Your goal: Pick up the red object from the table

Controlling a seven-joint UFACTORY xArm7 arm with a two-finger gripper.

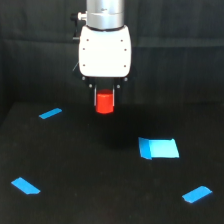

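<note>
My tool (pixel 105 101) grips the red object (pixel 105 104) between its fingers, above the black table (pixel 100 175) with its blue tape pieces (pixel 159 148).

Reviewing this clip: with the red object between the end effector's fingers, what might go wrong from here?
1. The red object sits low between the end effector fingers, only its lower end showing below them; the hold might slip.
2. Whether it is clear of the table cannot be told from this view; moving sideways now might drag it.
</note>
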